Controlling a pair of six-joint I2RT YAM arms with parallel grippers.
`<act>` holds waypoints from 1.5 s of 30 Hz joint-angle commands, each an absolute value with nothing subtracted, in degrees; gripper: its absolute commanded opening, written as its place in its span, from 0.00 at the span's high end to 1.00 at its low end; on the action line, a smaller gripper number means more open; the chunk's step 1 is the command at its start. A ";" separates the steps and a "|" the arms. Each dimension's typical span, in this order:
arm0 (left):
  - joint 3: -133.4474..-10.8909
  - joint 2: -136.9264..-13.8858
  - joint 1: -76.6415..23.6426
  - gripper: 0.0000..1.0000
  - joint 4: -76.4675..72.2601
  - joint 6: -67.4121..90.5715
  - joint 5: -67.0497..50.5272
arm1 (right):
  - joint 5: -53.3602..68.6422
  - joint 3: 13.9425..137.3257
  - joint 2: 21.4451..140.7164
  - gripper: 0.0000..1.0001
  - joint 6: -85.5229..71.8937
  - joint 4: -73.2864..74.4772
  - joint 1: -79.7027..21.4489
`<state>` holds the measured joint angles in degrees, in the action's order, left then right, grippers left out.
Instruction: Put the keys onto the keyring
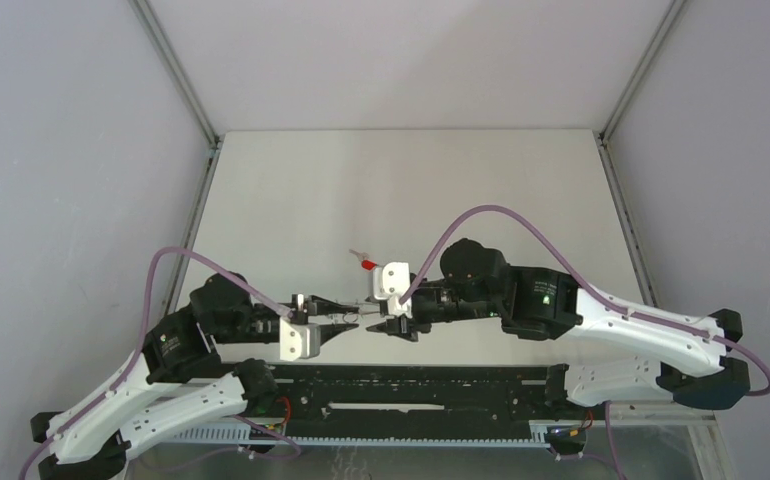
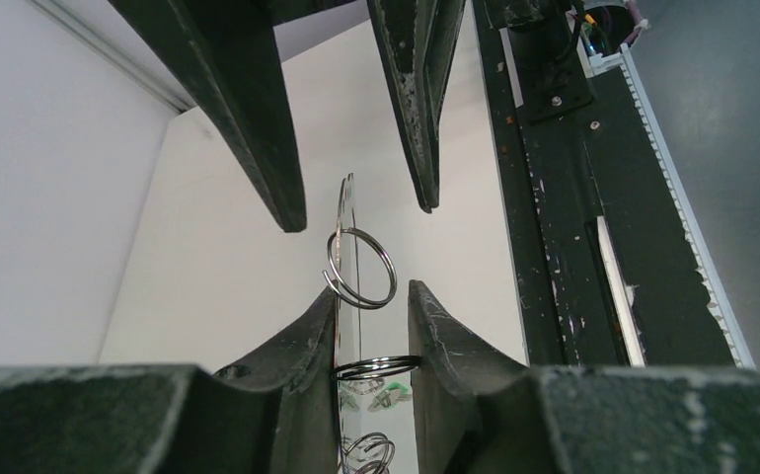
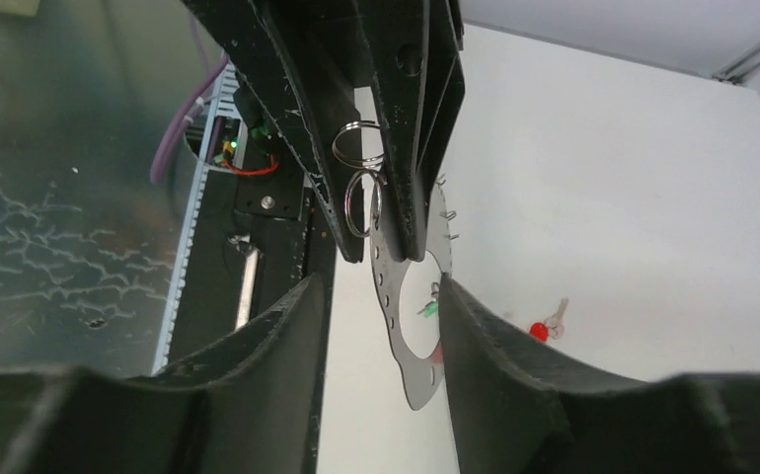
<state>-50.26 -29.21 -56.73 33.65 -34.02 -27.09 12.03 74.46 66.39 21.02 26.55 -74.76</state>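
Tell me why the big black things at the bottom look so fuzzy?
Left wrist view: the left gripper sits close to the lens, so it blurs, while the keyring it holds looks sharp. Right wrist view: the right gripper blurs likewise; the red key is slightly soft. Top view: even light, only faint shadows.

The top external camera sits high above the near edge of the white tabletop [image 1: 391, 180] and looks down and forward across it. Each wrist camera looks out at close range along its own fingers, with the left fingers [image 2: 297, 375] and right fingers [image 3: 514, 385] facing each other. All three views share the keyring [image 2: 359, 267] between them. The top and right wrist views also share the red-headed key [image 3: 539, 331].
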 commanded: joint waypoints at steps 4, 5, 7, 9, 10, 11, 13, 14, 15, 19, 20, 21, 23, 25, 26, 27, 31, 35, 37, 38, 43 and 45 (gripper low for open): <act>-54.18 -29.33 -56.78 1.00 31.09 -33.95 -28.93 | 9.52 77.07 68.15 0.83 21.90 24.66 -76.19; -54.28 -29.37 -56.78 1.00 31.15 -33.86 -29.35 | 8.20 77.04 68.56 0.98 21.77 24.04 -76.42; -54.40 -29.52 -56.78 0.94 32.10 -34.40 -29.75 | 6.39 77.05 68.56 1.00 21.39 23.53 -76.49; -54.68 -29.57 -56.78 0.65 33.98 -35.58 -29.77 | 5.23 76.20 67.24 1.00 20.82 22.93 -76.07; -54.69 -29.36 -56.78 0.58 34.77 -36.09 -29.65 | 5.23 75.49 66.26 1.00 20.31 22.22 -75.77; -54.66 -29.21 -56.82 0.54 35.15 -36.20 -29.36 | 5.85 74.37 64.87 1.00 19.79 21.28 -75.31; -54.41 -28.97 -56.78 0.48 35.24 -36.06 -29.22 | 7.61 72.75 62.80 1.00 18.99 19.86 -74.58; -54.43 -29.03 -56.78 0.48 35.22 -35.85 -29.37 | 8.06 72.47 62.40 1.00 18.90 19.82 -74.58; -54.64 -29.22 -56.78 0.48 35.14 -35.47 -29.68 | 8.12 72.49 62.37 1.00 19.01 20.19 -74.80; -56.02 -30.60 -56.78 0.49 34.80 -33.76 -31.45 | 6.36 72.51 62.93 1.00 19.76 21.44 -75.95; -56.17 -30.82 -56.78 0.49 34.87 -33.61 -31.47 | 6.02 72.51 63.00 1.00 19.88 21.47 -76.20; -56.38 -31.04 -56.78 0.49 35.10 -33.77 -31.42 | 5.48 72.62 63.08 1.00 20.07 21.74 -76.47; -56.30 -31.29 -56.78 0.50 35.32 -34.02 -30.85 | 5.00 73.09 63.35 1.00 20.53 22.66 -76.89; -55.86 -31.35 -56.78 0.54 35.33 -34.62 -29.82 | 4.61 73.38 63.34 1.00 20.74 23.02 -77.43; -55.51 -31.41 -56.78 0.58 35.38 -34.77 -29.16 | 4.43 73.34 63.18 1.00 20.85 22.97 -77.63; -55.18 -31.42 -56.78 0.63 35.72 -35.10 -28.61 | 4.40 73.37 63.00 1.00 20.82 22.87 -77.81; -53.83 -31.49 -56.78 0.77 36.81 -35.95 -27.13 | 5.50 73.39 62.43 1.00 20.68 22.55 -78.41; -53.85 -32.07 -56.78 0.85 36.01 -34.56 -27.37 | 6.36 73.36 62.65 1.00 20.39 22.06 -78.92; -54.00 -32.33 -56.78 0.93 35.97 -33.58 -26.97 | 6.43 73.39 62.51 1.00 20.26 21.99 -78.93; -54.12 -32.42 -56.78 0.98 35.95 -32.94 -26.83 | 6.30 73.38 62.43 1.00 20.21 21.97 -78.88; -54.36 -32.36 -56.73 1.00 34.00 -26.89 -26.40 | 2.44 72.13 62.38 1.00 19.83 19.64 -78.52; -54.48 -32.70 -56.28 1.00 32.07 -22.10 -25.14 | 2.29 72.14 62.54 1.00 19.85 19.04 -78.20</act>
<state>-54.00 -31.55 -56.66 35.88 -30.57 -27.99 4.89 71.81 63.86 20.73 25.82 -78.19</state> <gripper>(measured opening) 0.190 0.006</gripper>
